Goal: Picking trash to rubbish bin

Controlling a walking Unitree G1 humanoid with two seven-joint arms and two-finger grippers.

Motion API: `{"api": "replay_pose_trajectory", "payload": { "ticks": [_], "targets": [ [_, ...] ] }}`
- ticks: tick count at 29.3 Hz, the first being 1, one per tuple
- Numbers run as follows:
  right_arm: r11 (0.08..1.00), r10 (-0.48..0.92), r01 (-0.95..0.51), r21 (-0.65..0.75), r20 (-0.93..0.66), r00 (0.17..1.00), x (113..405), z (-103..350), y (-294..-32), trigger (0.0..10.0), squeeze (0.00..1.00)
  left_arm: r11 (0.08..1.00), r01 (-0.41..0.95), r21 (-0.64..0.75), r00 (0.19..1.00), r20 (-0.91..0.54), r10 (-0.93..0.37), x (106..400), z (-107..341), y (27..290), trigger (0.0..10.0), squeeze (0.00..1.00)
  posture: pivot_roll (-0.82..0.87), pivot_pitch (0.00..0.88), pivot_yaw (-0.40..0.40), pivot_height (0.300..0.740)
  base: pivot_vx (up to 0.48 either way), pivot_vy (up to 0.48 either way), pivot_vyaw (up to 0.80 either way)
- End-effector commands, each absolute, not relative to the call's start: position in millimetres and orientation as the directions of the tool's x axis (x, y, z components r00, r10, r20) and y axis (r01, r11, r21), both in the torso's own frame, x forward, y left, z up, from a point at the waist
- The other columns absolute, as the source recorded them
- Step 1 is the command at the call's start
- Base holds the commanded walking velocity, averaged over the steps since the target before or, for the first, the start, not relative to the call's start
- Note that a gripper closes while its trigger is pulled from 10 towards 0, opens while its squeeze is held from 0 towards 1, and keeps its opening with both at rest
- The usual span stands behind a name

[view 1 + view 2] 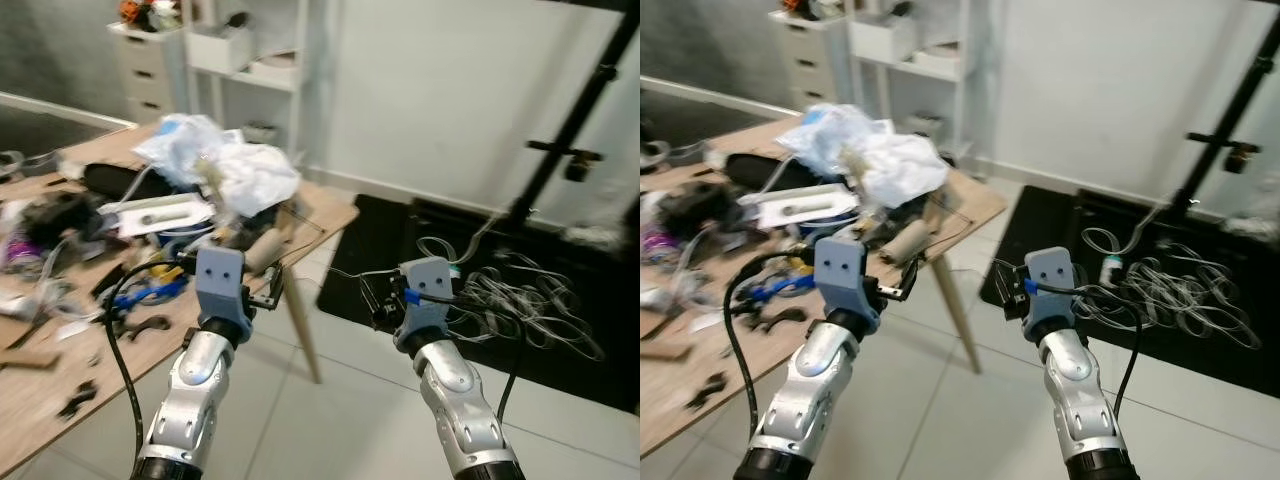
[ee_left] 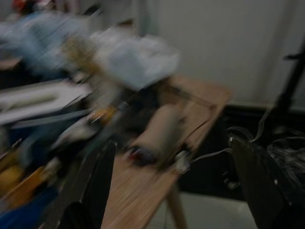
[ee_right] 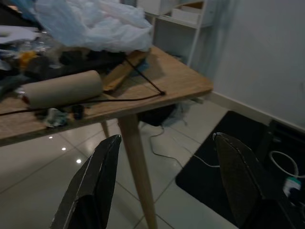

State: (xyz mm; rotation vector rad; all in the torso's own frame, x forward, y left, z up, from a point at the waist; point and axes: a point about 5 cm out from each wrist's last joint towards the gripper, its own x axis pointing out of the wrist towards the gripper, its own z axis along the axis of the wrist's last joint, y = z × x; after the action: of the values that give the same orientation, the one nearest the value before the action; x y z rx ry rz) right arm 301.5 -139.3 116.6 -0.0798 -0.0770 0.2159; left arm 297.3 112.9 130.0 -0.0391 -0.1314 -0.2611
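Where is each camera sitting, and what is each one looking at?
Left eye and right eye views: on the head, looking down at the cluttered wooden table, both silver arms showing.
Left wrist view: on the left arm, blurred, looking between the open left hand fingers at the brown cardboard tube.
Right wrist view: on the right arm, looking between the open right hand fingers at the table corner.
Shared: both wrist views see the tube and the crumpled white plastic bag.
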Motion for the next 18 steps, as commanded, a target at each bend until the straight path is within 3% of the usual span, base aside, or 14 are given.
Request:
{"api": "replay_pose_trajectory", "payload": {
  "ticks": [1, 18],
  "targets": [
    [0.976, 0.203, -0.198, -0.090, 0.054, 0.978, 301.0, 114.0, -143.3, 10.0, 0.00, 0.963, 0.269, -0.021, 0.955, 0.134, -0.264, 297.4, 130.5, 110.9, 10.0, 0.00, -0.01, 0.002, -0.057, 0.740, 0.000, 0.000, 0.80],
    [0.975, 0.208, -0.203, -0.092, 0.051, 0.977, 301.1, 113.2, -142.2, 10.0, 0.00, 0.965, 0.262, -0.024, 0.957, 0.133, -0.256, 297.5, 130.6, 111.9, 10.0, 0.00, -0.01, 0.002, -0.057, 0.740, 0.000, 0.000, 0.80]
  ]
}}
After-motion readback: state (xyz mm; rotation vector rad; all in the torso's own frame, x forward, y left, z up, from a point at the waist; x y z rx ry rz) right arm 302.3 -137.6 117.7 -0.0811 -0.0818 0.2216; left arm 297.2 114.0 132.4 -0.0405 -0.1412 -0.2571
